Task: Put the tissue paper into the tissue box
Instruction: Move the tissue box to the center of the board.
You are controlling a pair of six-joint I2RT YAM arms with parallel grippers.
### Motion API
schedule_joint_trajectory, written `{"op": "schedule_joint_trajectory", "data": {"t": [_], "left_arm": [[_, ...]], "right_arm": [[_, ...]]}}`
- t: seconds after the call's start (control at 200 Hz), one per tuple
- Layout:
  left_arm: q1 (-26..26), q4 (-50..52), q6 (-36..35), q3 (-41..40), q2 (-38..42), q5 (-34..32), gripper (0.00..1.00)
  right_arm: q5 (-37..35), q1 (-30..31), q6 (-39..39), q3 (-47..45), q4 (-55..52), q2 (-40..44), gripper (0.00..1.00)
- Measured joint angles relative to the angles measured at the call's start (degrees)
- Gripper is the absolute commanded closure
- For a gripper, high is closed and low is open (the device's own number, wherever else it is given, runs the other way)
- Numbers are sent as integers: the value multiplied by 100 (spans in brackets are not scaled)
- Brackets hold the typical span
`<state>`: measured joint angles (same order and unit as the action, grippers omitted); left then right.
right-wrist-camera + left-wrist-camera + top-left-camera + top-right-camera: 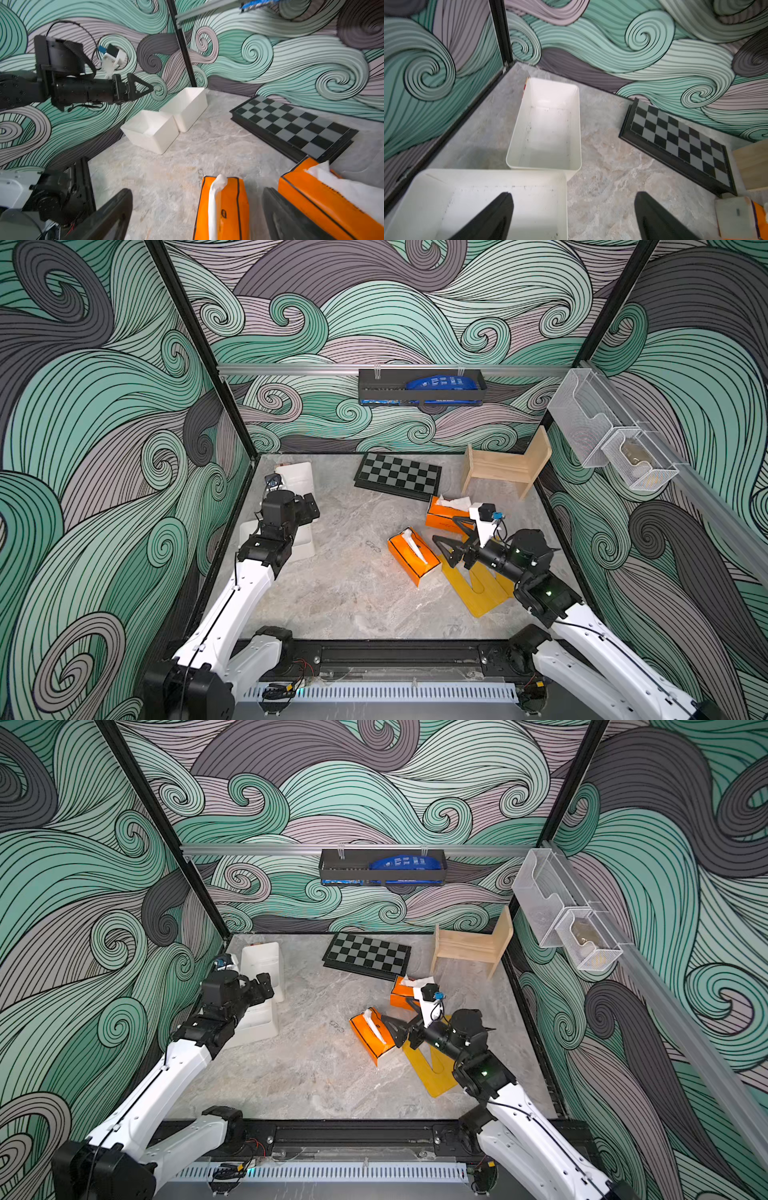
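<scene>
On the marbled surface [340, 593], the tissue box [411, 562] was seen a little in front of the chessboard [398, 477], with tissue paper [417, 546] standing out of its slot. A second tissue box [444, 517], topped by crumpled tissue [456, 502], was set just beside the chessboard's near corner. The right tool [444, 527] was held open and empty near both boxes, the tissue box framed between its fingers [108, 216] in the right wrist view. The left tool [574, 194], well apart from the chessboard above white bins [574, 124], was likewise spread open, nothing gripped.

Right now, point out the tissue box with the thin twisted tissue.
The front box, nearer the robot's base: its tissue is a narrow strand. The back box, by the chessboard, shows a broad crumpled sheet.
</scene>
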<state>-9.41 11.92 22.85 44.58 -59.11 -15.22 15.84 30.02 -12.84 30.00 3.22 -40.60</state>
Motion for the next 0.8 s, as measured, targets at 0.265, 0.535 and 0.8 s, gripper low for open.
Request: {"op": "schedule_joint_trajectory", "data": {"t": [0.265,0.535,0.8], "left_arm": [[0,-63,658,-264,-778,-61,28],[-22,-105,931,-107,-1886,-9,49],[-251,-168,940,299,-2549,-90,77]], "right_arm": [[-103,542,-68,-341,-295,85,0],[-155,570,-249,-444,-457,328,0],[-160,570,-321,-444,-520,385,0]]}}
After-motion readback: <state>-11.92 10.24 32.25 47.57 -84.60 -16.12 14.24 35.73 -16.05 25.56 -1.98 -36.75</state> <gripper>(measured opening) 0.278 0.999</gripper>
